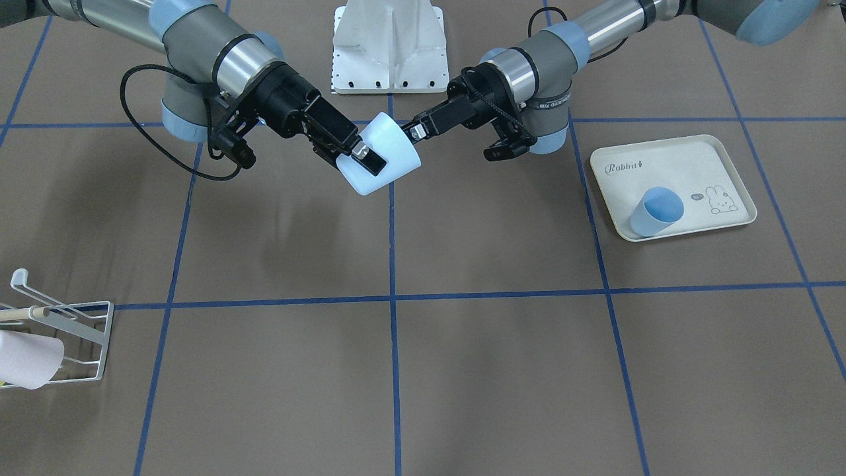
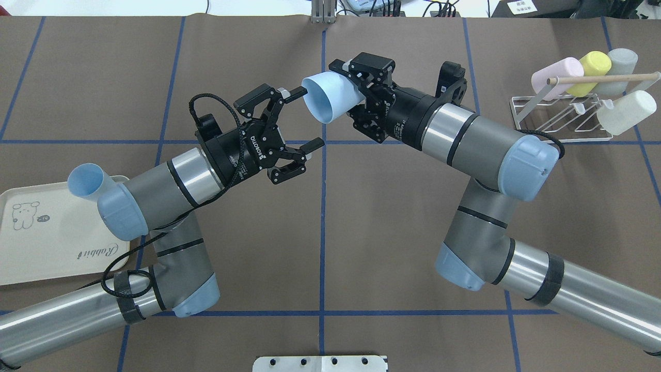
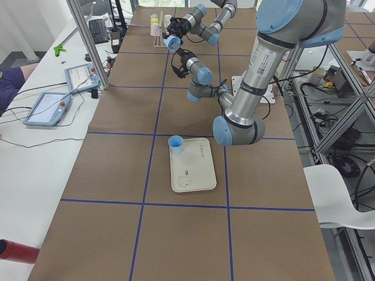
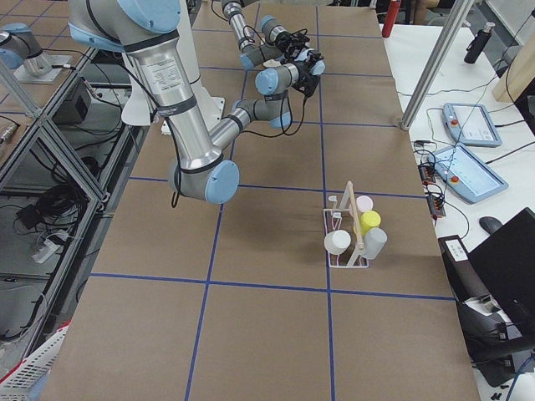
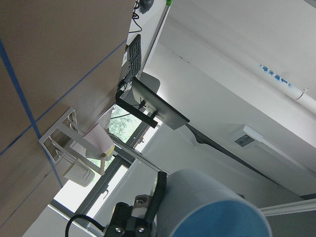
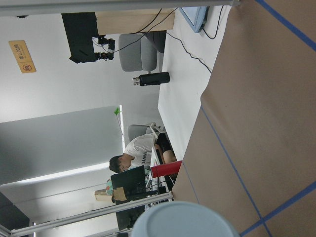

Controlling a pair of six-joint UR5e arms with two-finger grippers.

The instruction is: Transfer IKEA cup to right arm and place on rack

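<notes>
The pale blue IKEA cup (image 2: 330,101) hangs above the table's middle, lying sideways with its mouth toward the left arm. My right gripper (image 2: 355,93) is shut on the cup's base end; in the front-facing view the right gripper (image 1: 360,158) clamps the cup (image 1: 393,155). My left gripper (image 2: 310,118) is open, its fingers spread just off the cup's rim, not clamping it. The left gripper (image 1: 416,131) shows edge-on in the front-facing view. The white wire rack (image 2: 560,121) stands far right, but far left in the front-facing view (image 1: 79,330). The cup fills the bottom of the left wrist view (image 5: 212,207).
The rack holds a pink cup (image 2: 555,77), a yellow cup (image 2: 591,67), a grey one (image 2: 619,62) and a white one (image 2: 627,111) under a wooden dowel (image 2: 604,78). A second blue cup (image 1: 655,211) stands on the cream rabbit tray (image 1: 681,165). A white base plate (image 1: 390,49) sits between the arms.
</notes>
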